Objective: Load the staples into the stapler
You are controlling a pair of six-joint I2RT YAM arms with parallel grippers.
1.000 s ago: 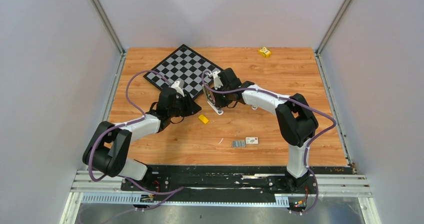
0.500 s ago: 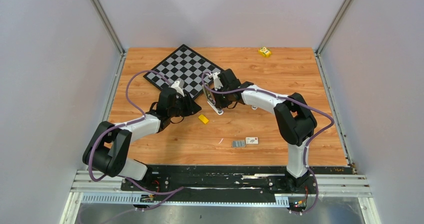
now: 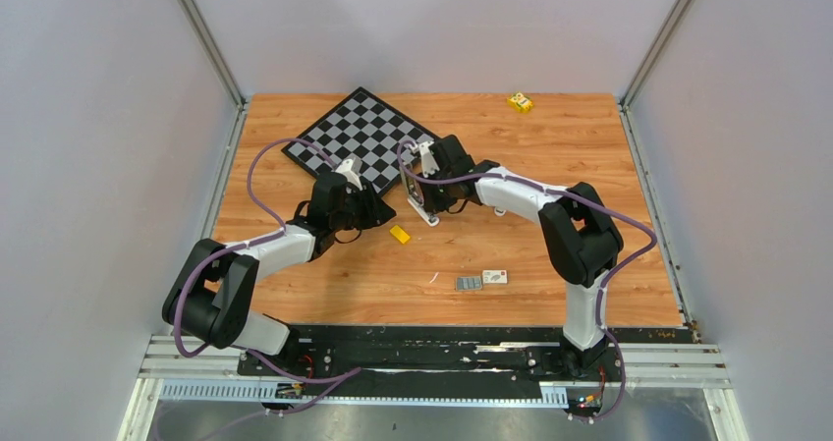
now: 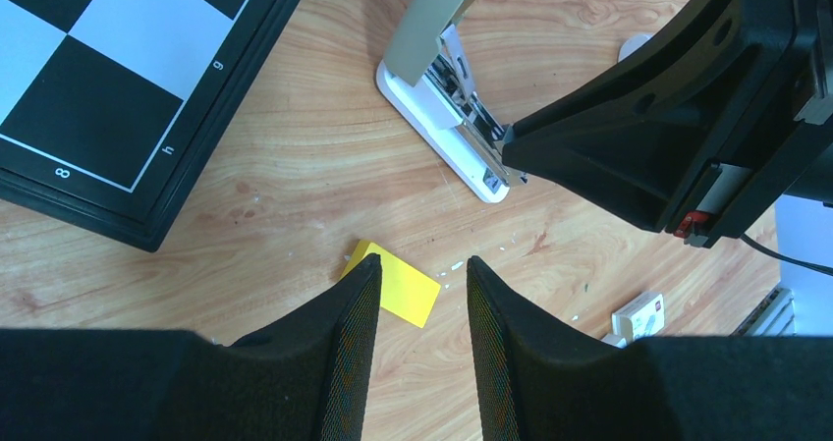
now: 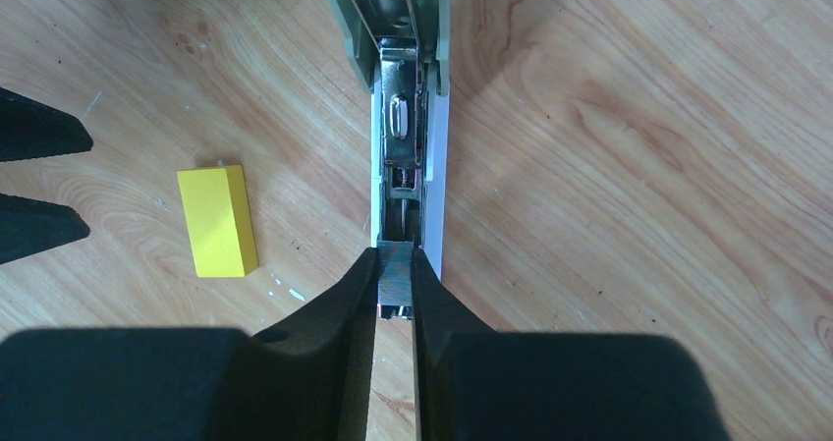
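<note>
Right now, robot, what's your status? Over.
Status: right hand shut on staples, at the front of the open stapler. Then left hand open, empty, over yellow block. Nothing in the way.

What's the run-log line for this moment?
left gripper: open, empty, near yellow block | right gripper: shut on staples at tray end | stapler: lid raised
</note>
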